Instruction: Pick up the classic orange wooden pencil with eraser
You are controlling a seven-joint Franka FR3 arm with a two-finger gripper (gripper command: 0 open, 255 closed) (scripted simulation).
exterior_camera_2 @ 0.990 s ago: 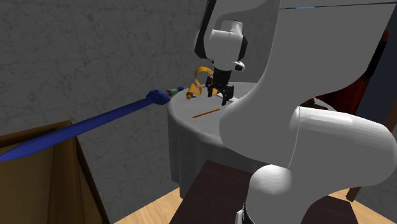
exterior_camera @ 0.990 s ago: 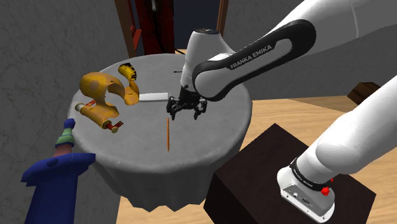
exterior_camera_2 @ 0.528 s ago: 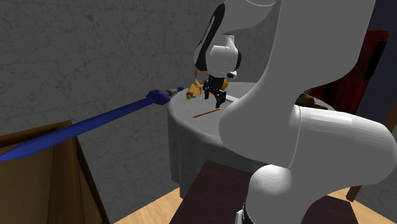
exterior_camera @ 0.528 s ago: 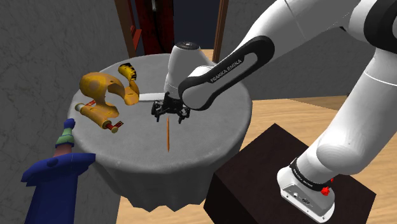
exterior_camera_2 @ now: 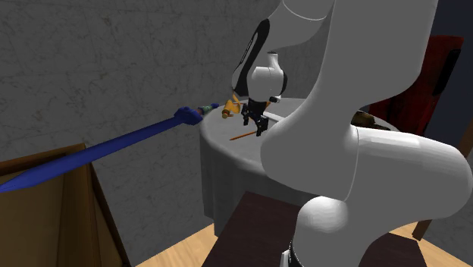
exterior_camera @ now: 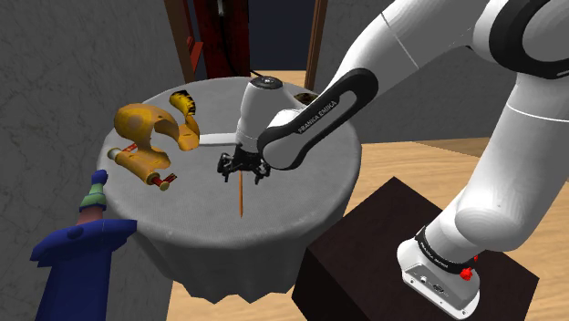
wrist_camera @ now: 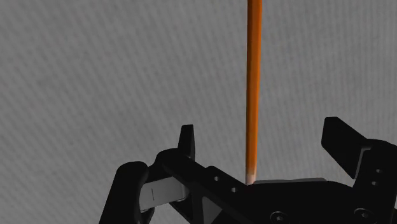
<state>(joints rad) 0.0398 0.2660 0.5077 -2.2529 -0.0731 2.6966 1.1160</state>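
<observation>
On the round worktop (exterior_camera: 310,196), which wears a grey cloth, the orange pencil (exterior_camera: 240,193) lies flat. It is well apart from the yellow curved object (exterior_camera: 150,128) and from the blue sword-like thing (exterior_camera: 77,255) at the worktop's edge. The tool (exterior_camera: 243,169) hangs low over the pencil's upper end, as the shoulder view shows it. In the wrist view the fingers (wrist_camera: 186,143) stand apart and hold nothing. The pencil runs between them and touches neither, a little nearer to one finger than to the other, with its pale end close under the palm. I judge that the step in hand is the last descent and the closing. The line of closing already crosses the pencil's length, so the wrist needs no turn. The grip would now fall near one end, and the long free part may then droop or swing in the lift, so it seems wiser to slide the tool along the pencil toward its middle first. It should also be centred, so that both fingers meet the pencil together and do not push it sideways. The pencil is thin and lies low, so the fingertips must come almost to the cloth. If they stop too high, they will close above it; if they go too deep, they will dig into the cloth. A slow closing is best, because such a slim thing rolls easily.
</observation>
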